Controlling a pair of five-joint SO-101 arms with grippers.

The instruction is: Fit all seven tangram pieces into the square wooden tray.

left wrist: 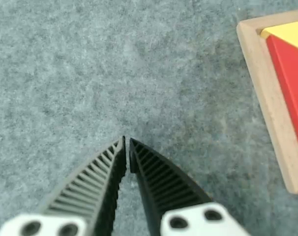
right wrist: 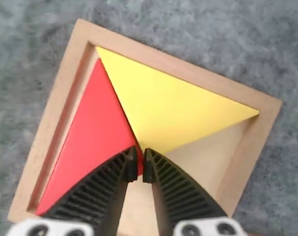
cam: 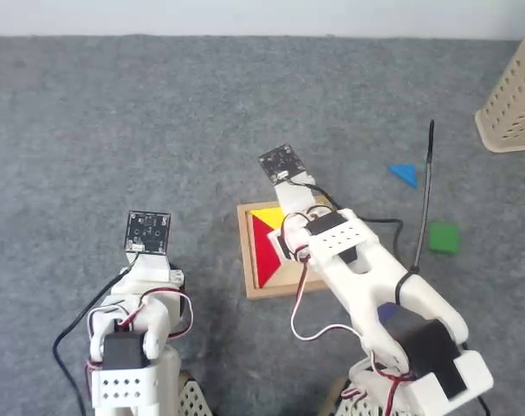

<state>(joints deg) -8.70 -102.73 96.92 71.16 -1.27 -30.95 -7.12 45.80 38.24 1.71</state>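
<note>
Right wrist view has the right gripper (right wrist: pixel 137 164), jaws all but closed, poised on the red triangle (right wrist: pixel 90 132) beside the yellow triangle (right wrist: pixel 168 110), so I'd nudge gently toward the left rim of the wooden tray (right wrist: pixel 251 152), while the left gripper (left wrist: pixel 127 142) sits closed over carpet (left wrist: pixel 90 64).

Right arm (cam: pixel 366 269) over the tray (cam: pixel 244 251); bare floor beside yellow triangle (right wrist: pixel 163 108)

Bright, even light, probably from overhead, covers the grey carpet (cam: pixel 202 104); shadows are soft and faint, thin inside the wooden tray (right wrist: pixel 58 103) rim
</note>
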